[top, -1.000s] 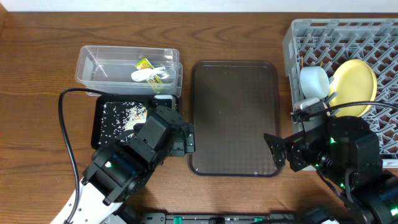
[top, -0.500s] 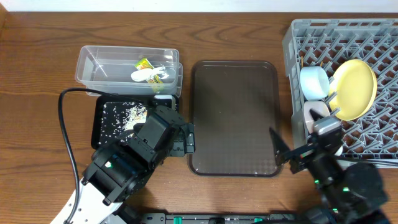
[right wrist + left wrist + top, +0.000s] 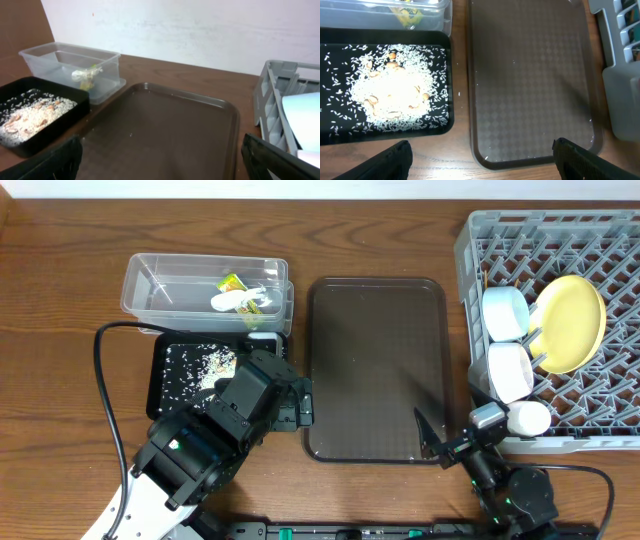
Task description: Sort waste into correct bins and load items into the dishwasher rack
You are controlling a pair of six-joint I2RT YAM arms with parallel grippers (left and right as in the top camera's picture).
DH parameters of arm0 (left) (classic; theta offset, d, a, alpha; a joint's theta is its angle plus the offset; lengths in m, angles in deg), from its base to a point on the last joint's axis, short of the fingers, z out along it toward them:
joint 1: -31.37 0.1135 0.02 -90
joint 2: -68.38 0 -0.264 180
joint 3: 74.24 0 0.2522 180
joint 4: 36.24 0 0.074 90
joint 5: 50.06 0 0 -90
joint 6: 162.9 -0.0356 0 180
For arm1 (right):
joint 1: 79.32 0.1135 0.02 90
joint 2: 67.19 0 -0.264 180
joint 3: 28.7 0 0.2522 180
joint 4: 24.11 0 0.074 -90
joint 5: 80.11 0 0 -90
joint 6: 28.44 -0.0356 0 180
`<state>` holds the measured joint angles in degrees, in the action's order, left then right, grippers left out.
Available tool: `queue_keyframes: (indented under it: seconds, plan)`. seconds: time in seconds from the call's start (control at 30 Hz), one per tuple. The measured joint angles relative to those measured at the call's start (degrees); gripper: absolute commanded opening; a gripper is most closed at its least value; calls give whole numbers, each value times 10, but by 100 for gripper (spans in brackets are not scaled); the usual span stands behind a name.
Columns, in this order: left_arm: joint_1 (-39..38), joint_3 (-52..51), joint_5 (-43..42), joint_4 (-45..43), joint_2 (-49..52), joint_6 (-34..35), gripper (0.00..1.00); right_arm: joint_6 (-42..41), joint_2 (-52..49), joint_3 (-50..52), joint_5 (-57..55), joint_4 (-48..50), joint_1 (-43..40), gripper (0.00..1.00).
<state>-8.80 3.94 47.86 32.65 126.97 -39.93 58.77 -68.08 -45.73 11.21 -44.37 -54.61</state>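
Overhead, the right gripper (image 3: 437, 442) has backed off the large grey plastic dishwasher rack (image 3: 590, 235), leaving the white bowl (image 3: 510, 370) and small white cup (image 3: 528, 418) loaded. Left wrist: left gripper (image 3: 481, 146) spread, empty, near the rice-strewn black tray (image 3: 340, 137). Right wrist: jaws spread, empty.

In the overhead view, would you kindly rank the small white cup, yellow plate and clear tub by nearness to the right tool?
1. small white cup, right of the right tool
2. yellow plate, back right
3. clear tub, far left
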Motion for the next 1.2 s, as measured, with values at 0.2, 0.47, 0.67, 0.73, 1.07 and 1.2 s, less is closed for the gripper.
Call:
queue_keyframes:
  seconds: [0.2, 0.47, 0.67, 0.73, 1.07, 1.2]
  plan:
    - [0, 0, 0, 0, 0, 0, 91, 0, 1, 28, 0, 29, 0, 99]
    - [0, 0, 0, 0, 0, 0, 92, 0, 2, 28, 0, 25, 0, 99]
    - [0, 0, 0, 0, 0, 0, 91, 0, 2, 28, 0, 25, 0, 99]
    - [0, 0, 0, 0, 0, 0, 91, 0, 2, 28, 0, 25, 0, 99]
    - [2, 0, 25, -4, -2, -8, 92, 0, 2, 28, 0, 25, 0, 99]
    - [32, -23, 52, -88, -35, -43, 91, 0, 2, 28, 0, 25, 0, 99]
